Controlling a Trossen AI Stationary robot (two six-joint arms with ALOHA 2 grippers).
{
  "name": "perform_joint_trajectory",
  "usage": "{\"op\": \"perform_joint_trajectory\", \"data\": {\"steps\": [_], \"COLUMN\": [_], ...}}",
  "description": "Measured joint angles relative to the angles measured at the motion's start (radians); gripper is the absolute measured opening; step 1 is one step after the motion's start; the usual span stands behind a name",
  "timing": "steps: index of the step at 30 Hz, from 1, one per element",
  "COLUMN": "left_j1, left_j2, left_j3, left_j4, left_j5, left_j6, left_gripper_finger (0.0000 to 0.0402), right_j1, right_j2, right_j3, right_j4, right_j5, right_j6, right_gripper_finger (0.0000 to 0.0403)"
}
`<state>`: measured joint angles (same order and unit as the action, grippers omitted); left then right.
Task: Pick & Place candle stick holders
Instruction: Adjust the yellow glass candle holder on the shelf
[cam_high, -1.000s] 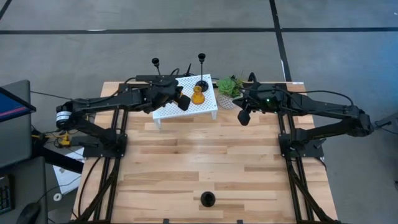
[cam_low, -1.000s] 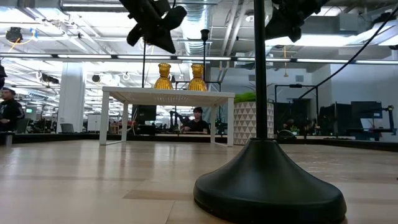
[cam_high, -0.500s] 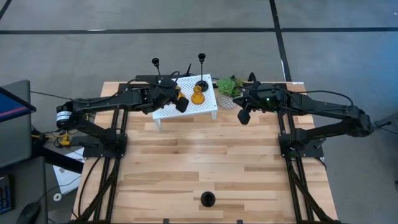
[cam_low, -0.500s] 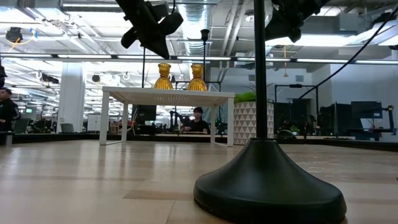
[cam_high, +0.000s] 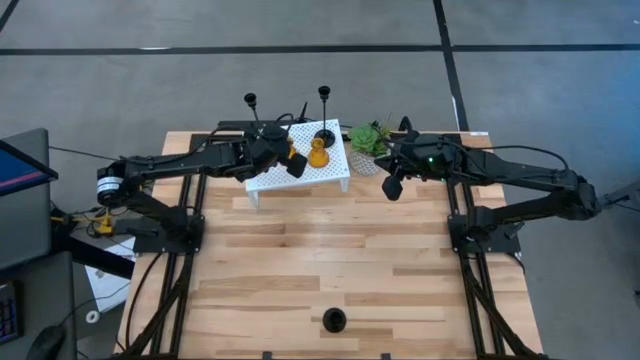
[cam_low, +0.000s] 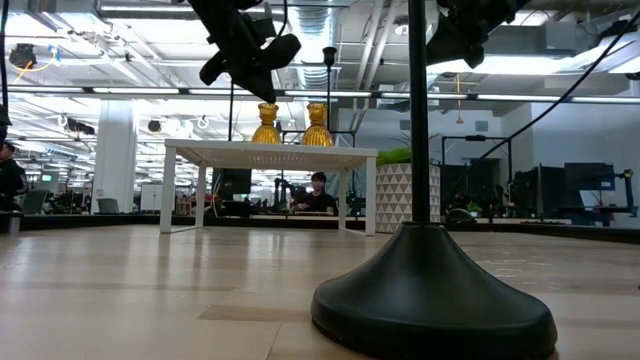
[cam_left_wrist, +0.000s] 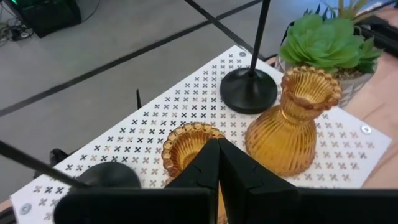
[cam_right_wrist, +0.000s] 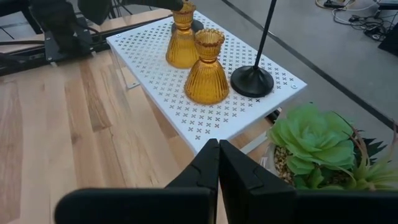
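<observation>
1. The left end effector (cam_high: 293, 163), its fingers pressed together and holding nothing, hovers above the white perforated metal stand (cam_high: 330, 172) at the far edge of the wooden desk (cam_high: 330, 250), directly over one ribbed amber glass candle holder (cam_left_wrist: 189, 146).

2. A second amber ribbed holder (cam_left_wrist: 292, 121) stands just beside the first, near the round base of a black thin-stemmed candlestick holder (cam_left_wrist: 249, 90); another black holder (cam_high: 251, 104) rises at the stand's far left corner.

3. All four stand upright, long axes vertical, cups opening upward; gathered on the raised stand, they appear to be set there as the placing spot.

4. The fifth black holder (cam_high: 334, 320) stands alone at the near edge of the desk, well apart from the stand. In the low view its broad base (cam_low: 433, 290) fills the foreground, its stem running straight up out of frame.

5. That lone holder is likely the piece left to move; its thin vertical stem suggests a sideways grasp.

6. The right end effector (cam_high: 392, 187), fingers likewise closed and empty, waits above the desk beside the small green succulent in a patterned pot (cam_high: 370, 143).
</observation>
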<state>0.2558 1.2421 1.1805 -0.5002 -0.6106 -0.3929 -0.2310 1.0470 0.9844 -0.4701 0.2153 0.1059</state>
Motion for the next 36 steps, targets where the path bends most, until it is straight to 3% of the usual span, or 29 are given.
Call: {"op": "perform_joint_trajectory", "data": {"steps": [14,36], "left_j1": [-0.046,-0.055], "left_j2": [-0.057,-0.061], "left_j3": [-0.003,-0.003], "left_j4": [-0.067,-0.151], "left_j5": [0.022,-0.03], "left_j6": [-0.049,-0.088], "left_gripper_finger": [0.0003,0.0003], "right_j1": [-0.001,0.0], "right_j2": [0.0,0.0], "right_j3": [0.0,0.0], "right_j4": [0.0,0.004], "right_j5": [0.0,0.003], "right_j6": [-0.024,-0.027], "right_gripper_finger": [0.0,0.0]}}
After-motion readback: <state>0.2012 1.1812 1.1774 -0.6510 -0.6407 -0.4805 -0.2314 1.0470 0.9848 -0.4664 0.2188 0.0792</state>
